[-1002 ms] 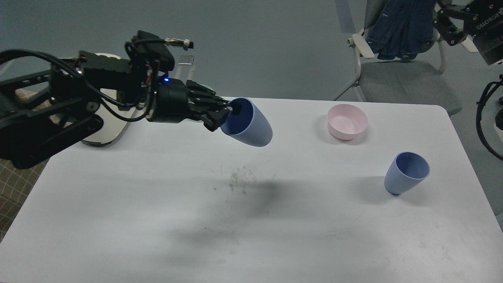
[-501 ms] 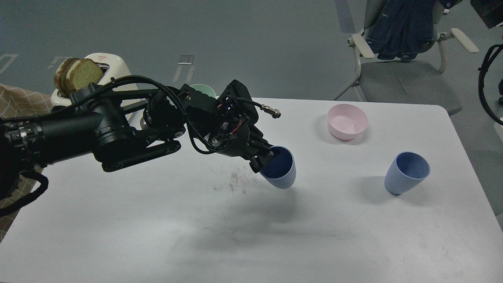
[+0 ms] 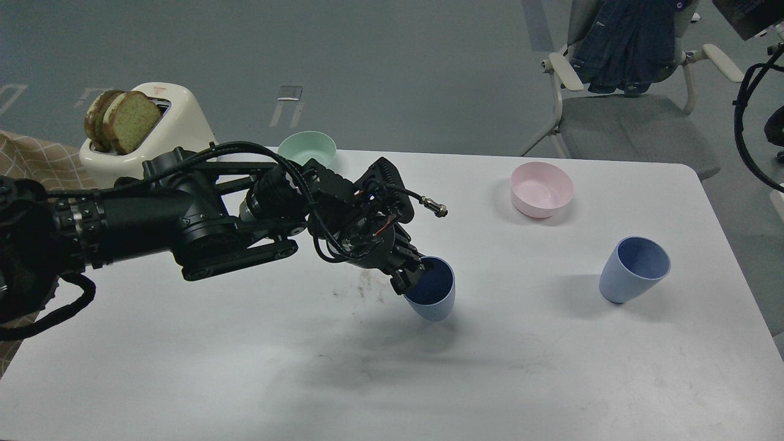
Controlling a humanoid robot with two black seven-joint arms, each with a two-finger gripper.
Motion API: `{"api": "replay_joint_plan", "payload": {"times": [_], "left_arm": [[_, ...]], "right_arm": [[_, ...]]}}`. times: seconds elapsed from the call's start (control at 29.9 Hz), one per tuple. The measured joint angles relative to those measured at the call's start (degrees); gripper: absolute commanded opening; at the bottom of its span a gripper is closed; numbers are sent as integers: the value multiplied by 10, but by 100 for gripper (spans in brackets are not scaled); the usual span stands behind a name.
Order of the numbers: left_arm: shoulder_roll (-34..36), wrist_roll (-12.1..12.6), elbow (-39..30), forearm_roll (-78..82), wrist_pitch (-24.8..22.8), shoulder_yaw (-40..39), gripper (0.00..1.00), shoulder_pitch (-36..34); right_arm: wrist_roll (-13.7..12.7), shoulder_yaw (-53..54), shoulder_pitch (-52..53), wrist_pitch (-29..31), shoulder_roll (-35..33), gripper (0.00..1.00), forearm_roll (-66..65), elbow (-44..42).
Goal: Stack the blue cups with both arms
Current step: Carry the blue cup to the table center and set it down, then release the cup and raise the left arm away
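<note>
My left gripper (image 3: 411,274) is shut on the rim of a blue cup (image 3: 433,298) at the middle of the white table (image 3: 184,367). The cup hangs upright with its base at or just above the tabletop; I cannot tell if it touches. The second blue cup (image 3: 633,269) stands on the table at the right, free. My right arm shows only as a black part and cables (image 3: 744,79) at the top right edge; its gripper is out of view.
A pink bowl (image 3: 542,190) sits at the back right. A mint-green bowl (image 3: 307,149) sits at the back edge. A cream toaster (image 3: 144,138) with bread slices stands at the back left. A chair (image 3: 618,116) with a denim jacket stands behind the table.
My left arm has swung right and down with the cup, turning it from tilted sideways to upright and lowering it to the table's middle. The right arm has withdrawn upward out of view.
</note>
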Motion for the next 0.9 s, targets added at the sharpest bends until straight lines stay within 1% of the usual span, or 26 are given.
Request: {"api": "replay_joint_plan", "payload": {"times": [0.17,0.2,0.27,0.3,0.37,0.43,0.47,0.5,0.53,0.57,0.6,0.63,0.67,0.7,0.77,0.9], "left_arm": [[0,-1,0,-1,0,1,0,2],[1,-1,0,-1,0,1,2,3],[1,-1,0,-1,0,3,15,4],[1,-1,0,-1,0,4,15,5],[1,-2,0,-1,0,5,25,5],[1,-3,-1,-1,0,5,31,4],[1,-4,-1,-1,0,5,37,3],[1,-4,-1,-2,0,5,37,2],[2,-4,-2,-3,0,5,47,2],[3,-4,-2,-6,0,5,54,2],[4,-4,-2,-8,0,5,69,2],[5,-4,-3,-11,0,5,79,2],[6,-4,-5,-15,0,5,82,0],[8,-4,-6,-21,0,3,89,-3],[15,-5,-10,-44,0,-2,94,-13],[38,-1,-16,-127,0,-29,96,-52]], "right_arm": [[0,0,-1,0,1,100,0,0],[0,0,-1,0,1,100,0,0],[0,0,-1,0,1,100,0,0],[0,0,-1,0,1,100,0,0],[0,0,-2,0,-1,100,1,0],[0,-1,-5,0,-3,100,1,0],[0,-1,-7,0,-4,100,1,0],[0,-1,-8,0,-4,100,1,0],[0,-1,-10,0,-5,100,2,0],[0,-1,-10,0,-5,100,2,0],[0,0,-11,0,-5,100,2,0],[0,0,-11,0,-5,100,2,0],[0,0,-11,0,-6,100,2,1],[0,0,-11,0,-6,100,2,1],[0,0,-11,0,-8,100,2,1],[0,0,-15,0,-15,100,2,1]]}}
